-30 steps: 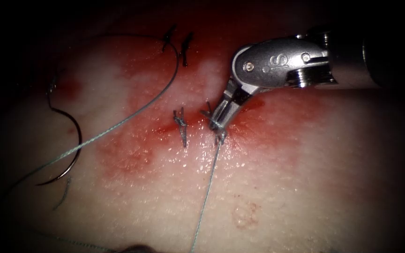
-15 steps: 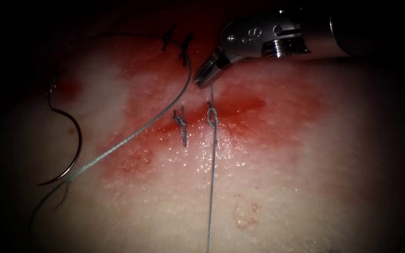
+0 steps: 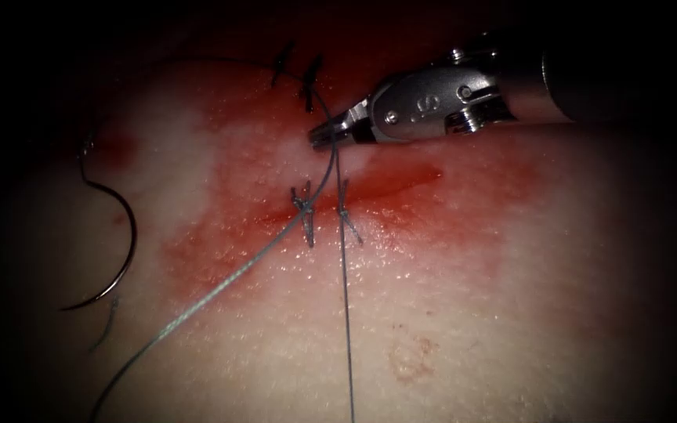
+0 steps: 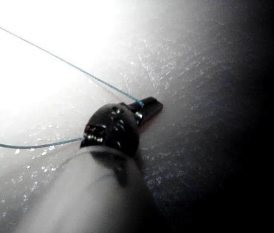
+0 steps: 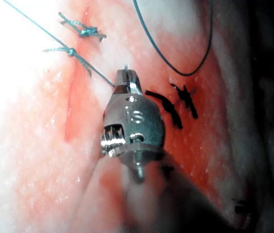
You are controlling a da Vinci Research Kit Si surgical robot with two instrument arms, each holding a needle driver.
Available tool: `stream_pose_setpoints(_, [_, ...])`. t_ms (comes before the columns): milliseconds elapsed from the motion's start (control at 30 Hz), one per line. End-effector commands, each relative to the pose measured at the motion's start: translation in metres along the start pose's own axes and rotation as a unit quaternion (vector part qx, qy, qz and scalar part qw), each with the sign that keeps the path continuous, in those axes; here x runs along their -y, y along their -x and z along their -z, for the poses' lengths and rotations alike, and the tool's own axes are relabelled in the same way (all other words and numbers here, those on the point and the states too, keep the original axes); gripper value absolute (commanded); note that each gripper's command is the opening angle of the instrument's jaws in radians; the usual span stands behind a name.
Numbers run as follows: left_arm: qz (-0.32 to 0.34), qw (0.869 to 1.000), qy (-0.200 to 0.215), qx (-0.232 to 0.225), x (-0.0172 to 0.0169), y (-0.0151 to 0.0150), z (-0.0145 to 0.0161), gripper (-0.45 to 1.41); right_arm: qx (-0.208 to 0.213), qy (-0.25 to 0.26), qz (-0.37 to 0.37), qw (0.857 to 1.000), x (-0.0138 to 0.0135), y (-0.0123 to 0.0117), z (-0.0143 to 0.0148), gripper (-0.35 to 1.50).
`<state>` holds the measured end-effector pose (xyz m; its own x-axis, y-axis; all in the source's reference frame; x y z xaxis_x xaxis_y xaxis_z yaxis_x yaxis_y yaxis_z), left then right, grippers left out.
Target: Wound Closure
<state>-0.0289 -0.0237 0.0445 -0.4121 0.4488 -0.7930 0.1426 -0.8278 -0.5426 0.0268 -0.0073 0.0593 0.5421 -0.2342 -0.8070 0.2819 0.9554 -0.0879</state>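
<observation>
My right tool (image 3: 323,135) reaches in from the right, just above the cut (image 3: 401,184), its jaws shut on the short thread end rising from the new knot (image 3: 344,210). The right wrist view shows the same grip: right tool (image 5: 126,75), knot (image 5: 71,51). From the knot the long thread (image 3: 348,329) runs straight down out of view. My left tool (image 4: 149,104) is shut on a thread (image 4: 78,68) over pale tissue. The curved needle (image 3: 127,235) lies free on the tissue (image 3: 448,298), far left of the cut, held by neither tool.
A finished stitch (image 3: 304,207) sits just left of the new knot, and two dark stitches (image 3: 307,78) lie above it. A slack thread (image 3: 221,286) sweeps from those stitches down to the lower left. A cut thread end (image 3: 105,325) lies below the needle. Red fluid stains the tissue around the cut.
My right tool rose from the knot and moved up and left, drawing the short end taut. The open loop closed into a tight knot. The slack thread swung lower.
</observation>
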Motion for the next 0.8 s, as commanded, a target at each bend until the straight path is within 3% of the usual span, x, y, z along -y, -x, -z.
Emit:
stream_pose_setpoints(33, [-0.001, 1.000, 0.004, -0.001, -0.0003, 0.0005, -0.0011, -0.45, 0.021, 0.014, 0.002, 1.000, 0.0003, 0.0006, -0.0008, -0.35])
stream_pose_setpoints(300, [-0.006, 1.000, 0.009, -0.012, -0.0017, -0.0005, -0.0020, -0.45, 0.066, 0.090, 0.005, 0.994, -0.0006, 0.0014, 0.0014, -0.35])
stream_pose_setpoints(800, [-0.013, 1.000, 0.020, -0.014, -0.0017, -0.0003, -0.0018, -0.45, 0.041, 0.120, -0.002, 0.992, -0.0020, 0.0019, 0.0023, -0.35])
